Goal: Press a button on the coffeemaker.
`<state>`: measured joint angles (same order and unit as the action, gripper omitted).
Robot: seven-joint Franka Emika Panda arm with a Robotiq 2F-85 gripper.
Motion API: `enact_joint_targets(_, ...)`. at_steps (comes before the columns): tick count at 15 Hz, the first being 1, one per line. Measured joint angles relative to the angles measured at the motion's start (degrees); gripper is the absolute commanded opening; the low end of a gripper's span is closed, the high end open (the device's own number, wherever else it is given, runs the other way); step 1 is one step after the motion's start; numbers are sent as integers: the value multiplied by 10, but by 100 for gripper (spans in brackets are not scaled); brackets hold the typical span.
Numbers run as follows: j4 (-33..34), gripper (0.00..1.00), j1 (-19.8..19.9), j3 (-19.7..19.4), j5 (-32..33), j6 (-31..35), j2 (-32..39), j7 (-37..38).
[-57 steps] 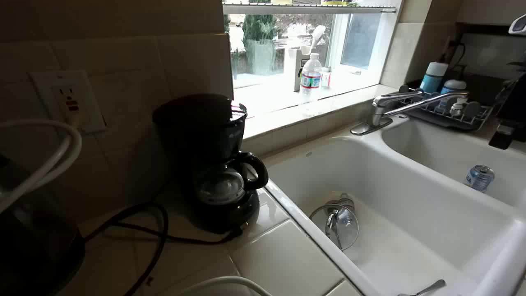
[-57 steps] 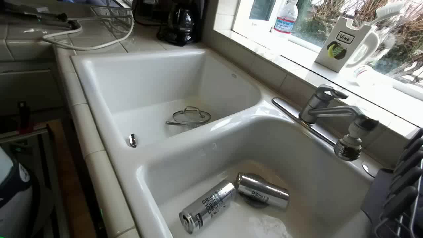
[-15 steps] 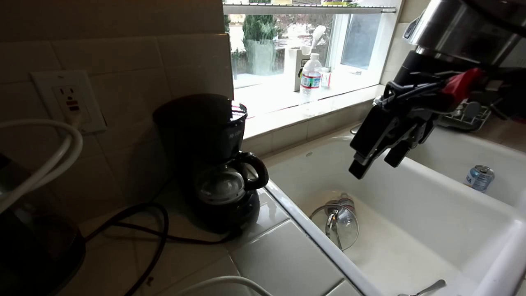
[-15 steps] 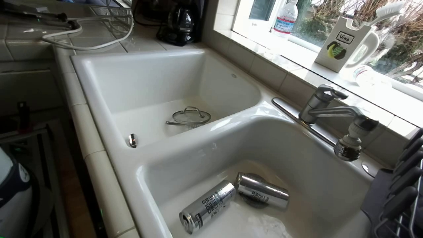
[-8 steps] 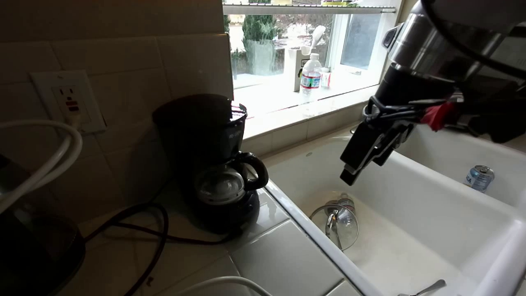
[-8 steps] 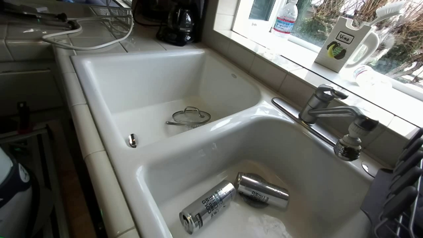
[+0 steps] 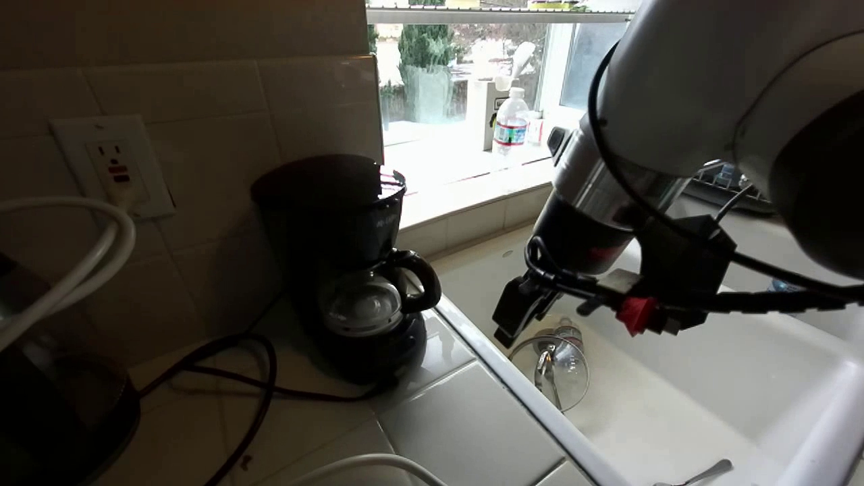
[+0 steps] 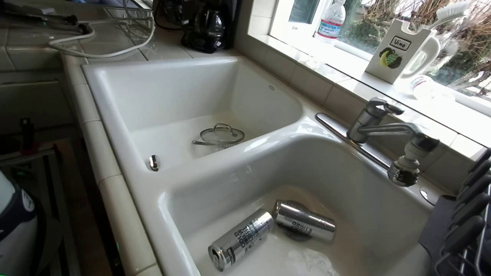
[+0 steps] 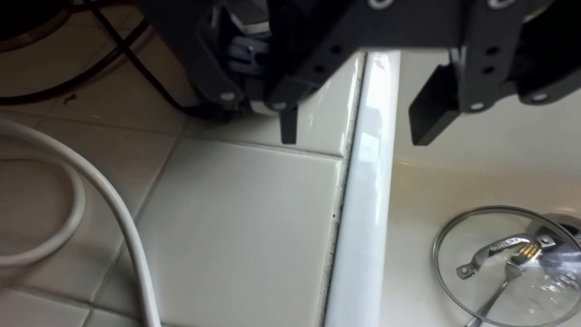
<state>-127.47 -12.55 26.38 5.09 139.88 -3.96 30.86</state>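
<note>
The black coffeemaker [image 7: 331, 223] stands on the tiled counter against the wall. Its glass carafe [image 7: 364, 307] with the black handle sits in it. Its lower part also shows at the top of an exterior view [image 8: 209, 28]. My gripper [image 7: 507, 331] is to the right of the coffeemaker, apart from it, above the sink rim. In the wrist view my gripper [image 9: 361, 125] comes in from the top, its fingers wide apart with nothing between. The black cord [image 9: 154, 81] runs behind the gripper there. The gripper hides most of the coffeemaker in that view; no button can be made out.
The white sink's rim [image 9: 365, 204] runs beside the counter. A glass lid [image 9: 499, 272] and fork lie in the basin. A white cable [image 9: 115, 204] crosses the counter. A dark rounded object [image 7: 61, 405] stands left. A bottle [image 7: 511, 125] is on the sill.
My gripper has come in from the right over the sink and moved left and down, closer to the coffeemaker. The coffeemaker has not moved.
</note>
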Motion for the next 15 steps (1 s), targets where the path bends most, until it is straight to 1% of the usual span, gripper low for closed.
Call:
enact_joint_targets(1, 0, 27, -4, 0, 17, 18, 15, 12)
enact_joint_targets(2, 0, 20, -8, -1, 38, 38, 29, 25)
enact_joint_targets(4, 0, 4, -20, -8, 100, 77, 53, 63)
enact_joint_targets(5, 0, 1, -27, -14, 135, 94, 62, 87)
enact_joint_targets(6, 1, 0, -30, -16, 168, 109, 69, 109)
enact_joint_targets(7, 1, 7, -30, -16, 197, 122, 76, 130)
enact_joint_targets(8, 1, 1, -30, -17, 214, 135, 81, 141)
enact_joint_targets(10, 1, 1, -30, -17, 222, 146, 86, 145)
enact_joint_targets(15, 1, 0, -29, -17, 223, 146, 86, 142)
